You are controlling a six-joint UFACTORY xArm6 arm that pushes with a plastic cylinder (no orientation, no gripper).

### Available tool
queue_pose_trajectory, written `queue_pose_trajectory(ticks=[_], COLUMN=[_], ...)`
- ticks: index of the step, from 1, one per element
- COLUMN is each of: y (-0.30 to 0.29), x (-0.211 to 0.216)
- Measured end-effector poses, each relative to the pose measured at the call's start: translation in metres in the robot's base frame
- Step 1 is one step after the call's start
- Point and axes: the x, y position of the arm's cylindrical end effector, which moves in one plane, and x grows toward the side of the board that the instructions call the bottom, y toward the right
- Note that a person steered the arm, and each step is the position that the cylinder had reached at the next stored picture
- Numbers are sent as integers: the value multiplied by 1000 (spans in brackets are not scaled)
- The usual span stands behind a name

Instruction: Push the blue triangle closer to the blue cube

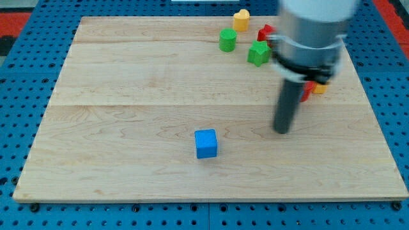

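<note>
Left of my tip (pixel 281 131) and slightly lower sits the blue cube (pixel 206 143), well apart. Touching nothing, the rod stands bare. Green blocks (pixel 259 53) cluster above; no blue triangle shows.

My tip (pixel 281 131) down, rod upright

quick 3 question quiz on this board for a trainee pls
1. True or false: my tip touches the blue cube.
2. How many green blocks show? A) one B) two C) four
3. Short answer: where is the blue triangle?

Key: 1 false, the tip stands apart, to the view's right of the cube. 2 B. 3 not visible in this view.
</note>
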Motion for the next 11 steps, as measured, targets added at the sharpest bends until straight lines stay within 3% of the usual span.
queue_pose_trajectory(ticks=[1, 3, 4, 5, 6, 7, 8, 9, 10, 11], y=[84, -37, -25, -60, -121, -114, -165, -183, -150, -153], x=[-1, -48, -84, -114, -110, -150, -159, -91, -45, 11])
